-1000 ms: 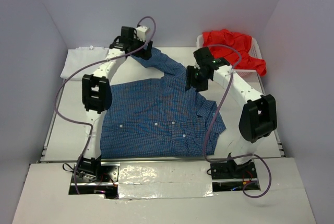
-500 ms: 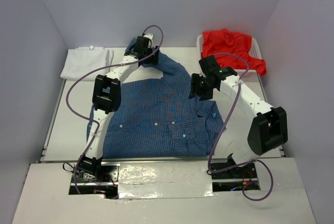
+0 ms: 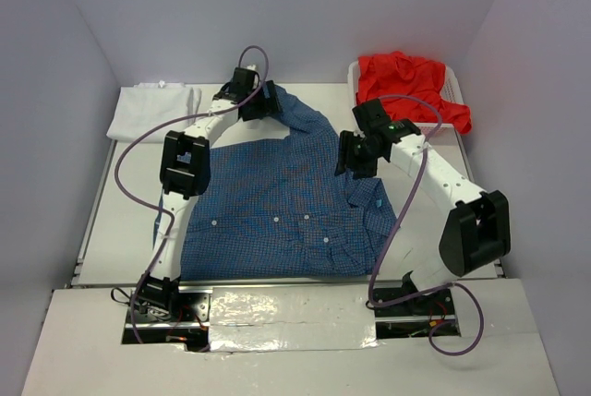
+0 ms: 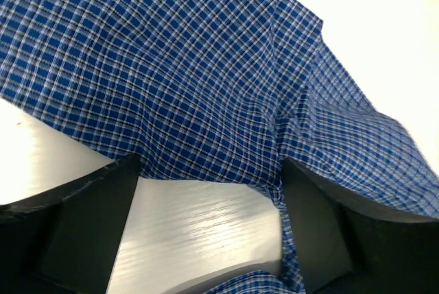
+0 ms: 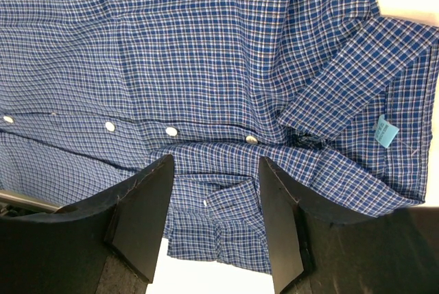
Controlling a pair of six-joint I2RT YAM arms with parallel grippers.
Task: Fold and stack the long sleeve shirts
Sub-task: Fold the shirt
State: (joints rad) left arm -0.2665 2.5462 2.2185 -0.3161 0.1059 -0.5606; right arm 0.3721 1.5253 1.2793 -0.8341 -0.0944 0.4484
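Lowered the left tool (image 3: 261,103) onto the far sleeve (image 3: 300,119) of the blue checked shirt (image 3: 277,202) within the last second; jaws wide, cloth just beneath, nothing gripped. Drew the right tool (image 5: 214,170) back above the collar (image 5: 357,68), half open, empty. Looks set for folding that sleeve inward. Beneath both: white table (image 3: 120,221). Beyond the right tool: red shirt (image 3: 411,82). Around: plain pale walls.

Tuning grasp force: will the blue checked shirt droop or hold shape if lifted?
Probably floppy: the blue checked shirt lies creased, its collar folded over. Likely light: thin cloth, fine wrinkles. The sleeve would probably trail behind.
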